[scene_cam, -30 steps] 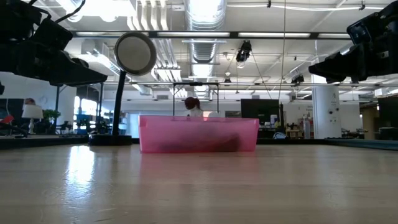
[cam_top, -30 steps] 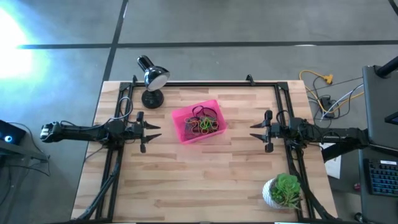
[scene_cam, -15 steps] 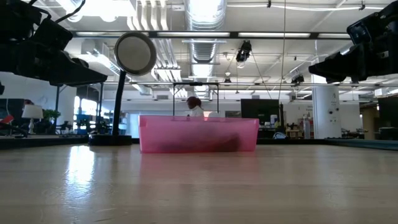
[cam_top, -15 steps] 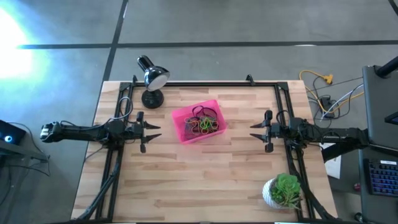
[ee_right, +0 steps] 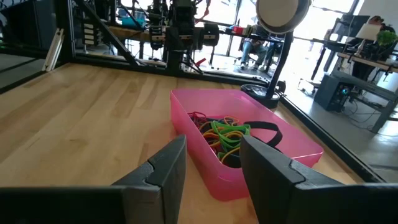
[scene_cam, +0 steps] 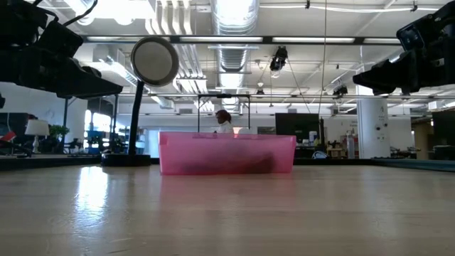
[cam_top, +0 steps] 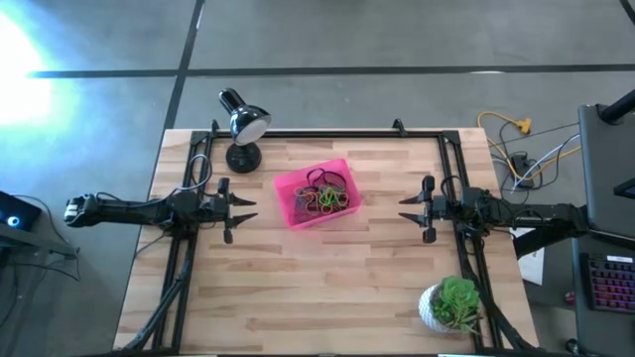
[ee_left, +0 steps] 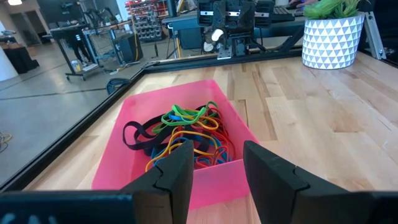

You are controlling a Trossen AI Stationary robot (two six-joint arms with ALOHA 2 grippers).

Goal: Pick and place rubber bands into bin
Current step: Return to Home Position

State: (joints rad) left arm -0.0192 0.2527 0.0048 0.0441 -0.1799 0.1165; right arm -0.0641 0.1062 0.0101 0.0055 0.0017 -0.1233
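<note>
The pink bin (cam_top: 314,194) sits on the table's middle, toward the far side, and shows too in the low view (scene_cam: 226,153). A tangle of rubber bands (cam_top: 323,195) in black, green, yellow, orange and red lies inside it (ee_left: 180,129) (ee_right: 225,137). My left gripper (cam_top: 248,209) hovers open to the left of the bin, fingers pointing at it (ee_left: 216,171). My right gripper (cam_top: 407,207) hovers open to the right of the bin, also pointing at it (ee_right: 212,163). Neither holds anything.
A black desk lamp (cam_top: 241,129) stands at the far left corner, left of the bin and a little farther back. A white pot with a green plant (cam_top: 452,305) stands at the near right corner. Black frame rails (cam_top: 183,258) run along the table's sides. A person shows in the room behind the bin (scene_cam: 223,119).
</note>
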